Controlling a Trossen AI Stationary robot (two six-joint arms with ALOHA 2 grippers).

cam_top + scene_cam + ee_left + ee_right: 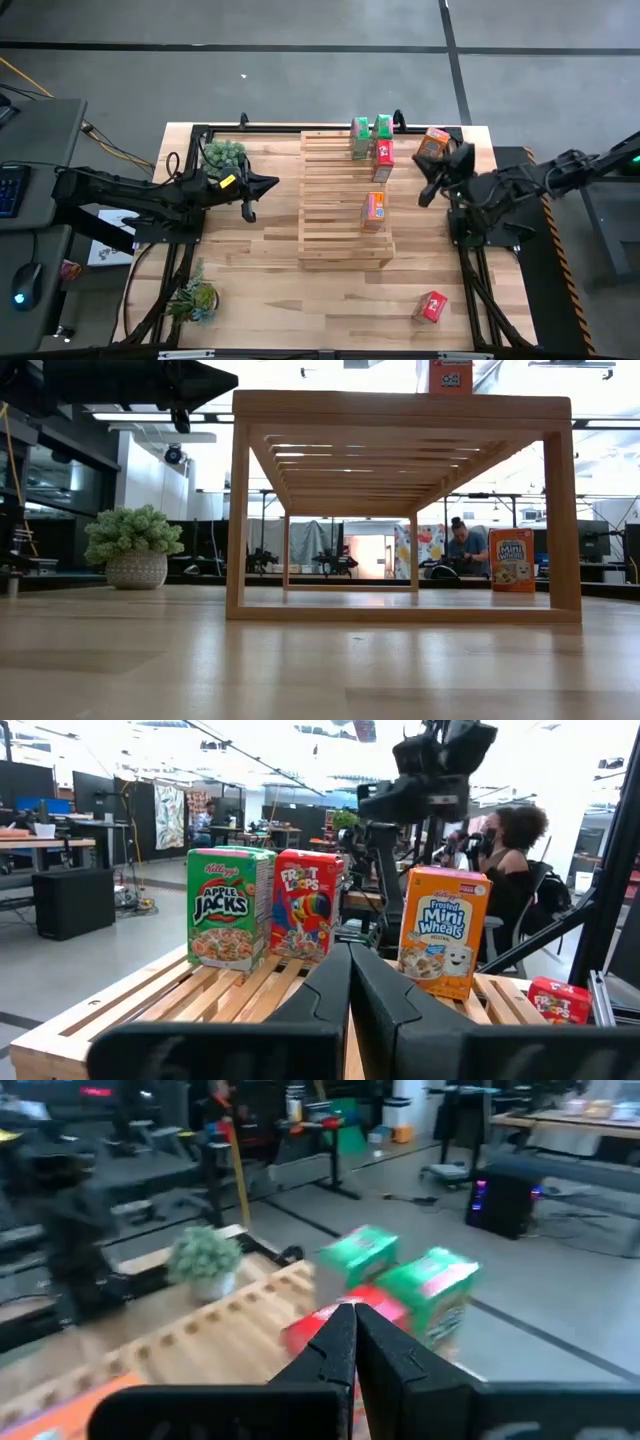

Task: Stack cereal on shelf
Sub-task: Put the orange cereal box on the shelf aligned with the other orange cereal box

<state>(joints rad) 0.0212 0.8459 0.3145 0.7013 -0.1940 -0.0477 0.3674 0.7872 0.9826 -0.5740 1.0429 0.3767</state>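
The pale slatted shelf (345, 200) stands mid-table. On its far end stand two green cereal boxes (371, 130) and a red one (383, 157). An orange box (373, 210) stands farther toward the near edge. Another orange box (432, 143) stands on the table by the shelf's far right corner. A red box (432, 306) lies near the right front. My left gripper (272, 183) is shut and empty, left of the shelf, level with its top (349, 955). My right gripper (425, 170) is shut and empty (353, 1312), right of the shelf, pointing toward the green boxes (400, 1280).
A potted plant (223, 155) stands at the far left behind my left arm. Another plant (195, 298) lies near the front left. A black frame (300, 128) runs along the table's far edge. A person (468, 548) sits in the room beyond.
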